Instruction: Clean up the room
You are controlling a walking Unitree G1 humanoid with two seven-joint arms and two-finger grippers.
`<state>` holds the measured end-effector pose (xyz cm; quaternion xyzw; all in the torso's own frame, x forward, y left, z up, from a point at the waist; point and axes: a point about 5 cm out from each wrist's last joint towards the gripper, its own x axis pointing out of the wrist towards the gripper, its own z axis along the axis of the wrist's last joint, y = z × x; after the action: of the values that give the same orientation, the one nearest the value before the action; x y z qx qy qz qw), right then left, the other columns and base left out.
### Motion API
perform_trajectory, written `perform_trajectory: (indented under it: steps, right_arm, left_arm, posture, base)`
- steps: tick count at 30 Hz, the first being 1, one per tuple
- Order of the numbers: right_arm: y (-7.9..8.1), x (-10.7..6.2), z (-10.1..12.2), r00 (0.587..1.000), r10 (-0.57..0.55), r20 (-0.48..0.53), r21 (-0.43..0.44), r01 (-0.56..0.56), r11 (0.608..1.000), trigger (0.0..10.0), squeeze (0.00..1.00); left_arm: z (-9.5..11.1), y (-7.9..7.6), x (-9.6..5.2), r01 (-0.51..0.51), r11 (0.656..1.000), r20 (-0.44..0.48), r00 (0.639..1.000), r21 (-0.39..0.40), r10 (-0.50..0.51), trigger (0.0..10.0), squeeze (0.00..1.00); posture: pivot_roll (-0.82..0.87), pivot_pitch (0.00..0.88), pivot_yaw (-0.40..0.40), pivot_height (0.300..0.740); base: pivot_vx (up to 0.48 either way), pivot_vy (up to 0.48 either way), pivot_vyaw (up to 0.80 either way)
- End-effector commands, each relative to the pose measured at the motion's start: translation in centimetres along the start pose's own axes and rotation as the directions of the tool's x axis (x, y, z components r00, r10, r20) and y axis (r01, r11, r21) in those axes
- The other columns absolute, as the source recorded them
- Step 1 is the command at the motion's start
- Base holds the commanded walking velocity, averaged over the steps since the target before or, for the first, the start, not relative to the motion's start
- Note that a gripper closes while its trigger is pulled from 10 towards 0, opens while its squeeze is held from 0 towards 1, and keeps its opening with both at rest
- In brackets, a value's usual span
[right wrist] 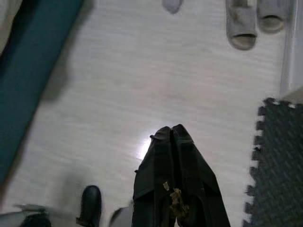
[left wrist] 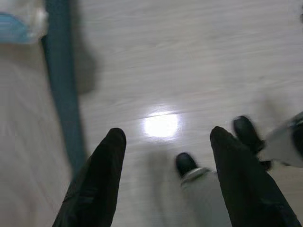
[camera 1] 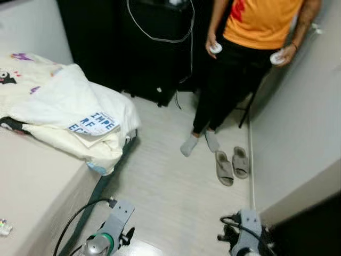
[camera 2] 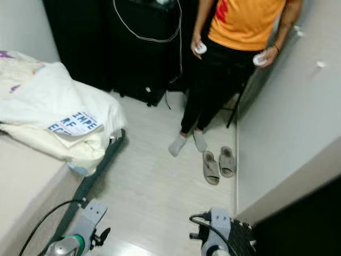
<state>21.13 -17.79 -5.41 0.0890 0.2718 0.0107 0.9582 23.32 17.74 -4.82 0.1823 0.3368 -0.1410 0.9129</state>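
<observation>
Left fingers [left wrist: 163, 142] spread and empty, right fingers [right wrist: 172, 137] pressed together, person [camera 1: 242, 64] cut off above the chest.

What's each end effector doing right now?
Left end effector: open, holding nothing, above the floor.
Right end effector: shut, holding nothing.

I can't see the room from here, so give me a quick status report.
Left claw open, right claw shut, both empty, high over the floor. Crumpled bedding on the bed. Person and grey slippers ahead.
</observation>
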Motion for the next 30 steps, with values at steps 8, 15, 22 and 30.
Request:
perform_trajectory:
  steps: [8, 15, 22, 30]
  right_arm:
    - [-0.4, -0.4, -0.7, 1.000, 0.003, -0.022, -0.026, -0.004, 1.000, 10.0, 0.00]
    - [-0.3, -0.3, -0.6, 1.000, 0.002, -0.018, -0.025, -0.003, 1.000, 10.0, 0.00]
    - [-0.5, -0.2, -0.1, 1.000, -0.008, 0.009, -0.040, 0.008, 0.999, 10.0, 0.00]
    - [-0.6, 0.4, 2.1, 0.994, -0.006, 0.106, -0.071, 0.014, 0.997, 10.0, 0.00]
  left_arm:
    - [0.2, -0.6, 0.2, 0.028, 0.999, 0.013, 1.000, 0.030, -0.028, 10.0, 0.00]
    - [0.3, -0.5, 0.2, 0.031, 0.999, 0.016, 0.999, 0.033, -0.032, 10.0, 0.00]
    - [1.2, -0.2, 0.4, 0.023, 0.999, 0.043, 0.999, 0.029, -0.024, 10.0, 0.00]
    - [4.6, 0.6, 0.9, 0.010, 1.000, 0.174, 0.985, -0.009, -0.008, 10.0, 0.00]
  posture:
    - [0.03, 0.048, -0.019, 0.729]
    - [0.03, 0.049, -0.016, 0.729]
    - [0.02, 0.052, -0.013, 0.729]
    - [0.02, 0.052, -0.013, 0.729]
  base:
    - [0.383, 0.000, 0.00]
    - [0.384, 0.000, 0.00]
    - [0.383, 0.000, 0.00]
    - [0.377, 0.000, 0.00]
